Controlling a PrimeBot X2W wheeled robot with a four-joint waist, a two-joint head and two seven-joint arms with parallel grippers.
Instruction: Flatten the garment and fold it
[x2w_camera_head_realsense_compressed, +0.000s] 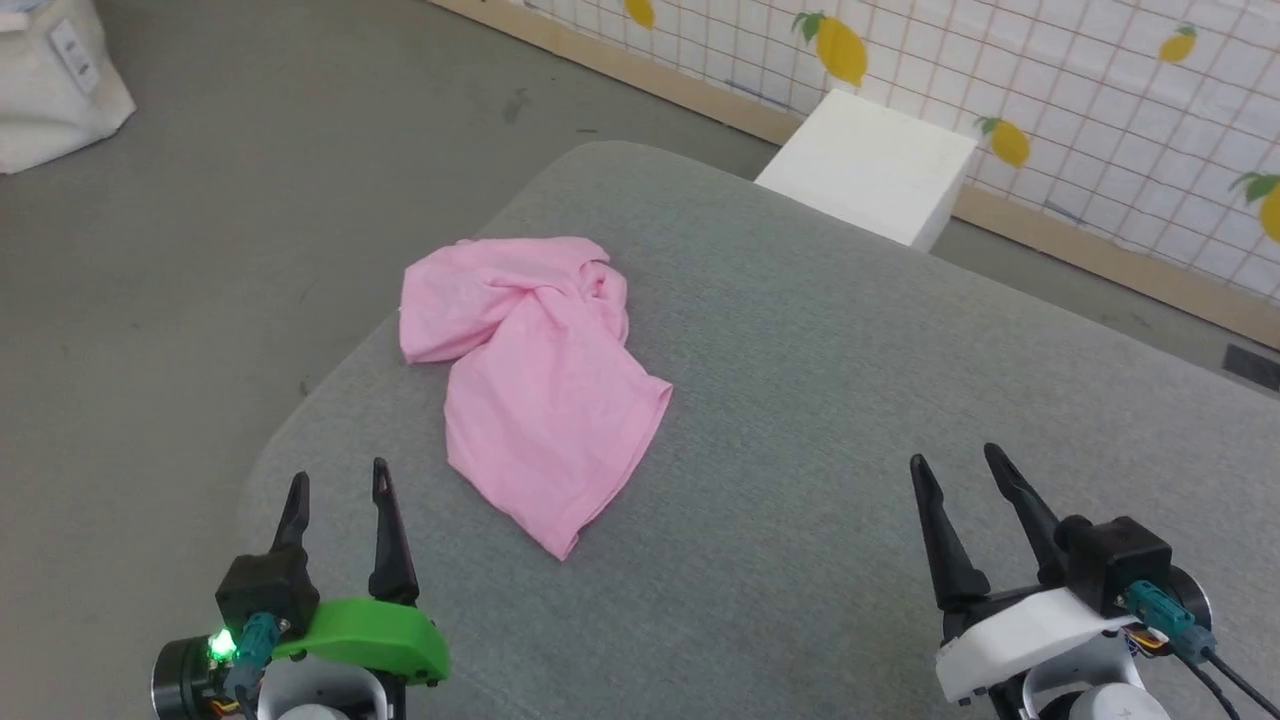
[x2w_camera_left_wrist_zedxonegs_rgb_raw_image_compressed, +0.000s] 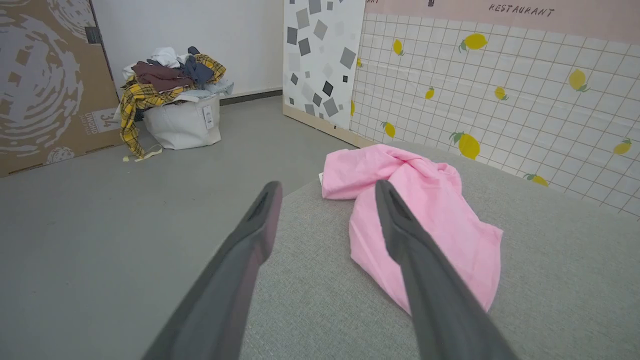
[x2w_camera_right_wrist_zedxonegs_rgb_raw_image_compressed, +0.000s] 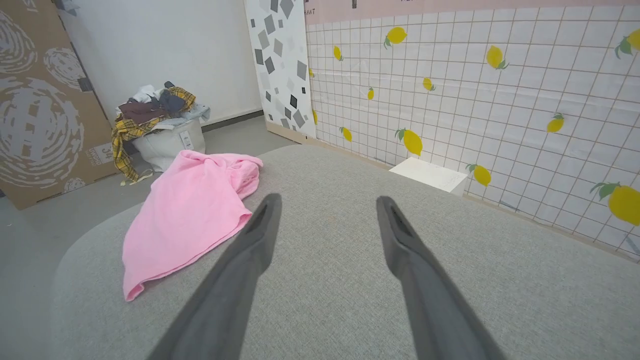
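The garment (x2w_camera_head_realsense_compressed: 535, 375) is a light pink piece of thin fabric lying crumpled and twisted on the grey cushioned surface (x2w_camera_head_realsense_compressed: 820, 400), toward its left side. In the wrist views the garment (x2w_camera_left_wrist_zedxonegs_rgb_raw_image_compressed: 425, 215) (x2w_camera_right_wrist_zedxonegs_rgb_raw_image_compressed: 187, 215) shows bunched folds at its far end and a flatter lobe nearer me. My left gripper (x2w_camera_head_realsense_compressed: 338, 480) hovers open at the lower left, short of the garment's near tip. My right gripper (x2w_camera_head_realsense_compressed: 955, 462) stands open at the lower right, well apart from the fabric. Nothing lies between either pair of fingers (x2w_camera_left_wrist_zedxonegs_rgb_raw_image_compressed: 400, 220) (x2w_camera_right_wrist_zedxonegs_rgb_raw_image_compressed: 395, 225).
A white box (x2w_camera_head_realsense_compressed: 870, 165) stands on the floor beyond the surface's far edge, by the lemon-patterned wall (x2w_camera_head_realsense_compressed: 1100, 90). A white laundry bin heaped with clothes (x2w_camera_left_wrist_zedxonegs_rgb_raw_image_compressed: 175, 105) sits on the grey floor to the left, beside a cardboard panel (x2w_camera_left_wrist_zedxonegs_rgb_raw_image_compressed: 45, 80).
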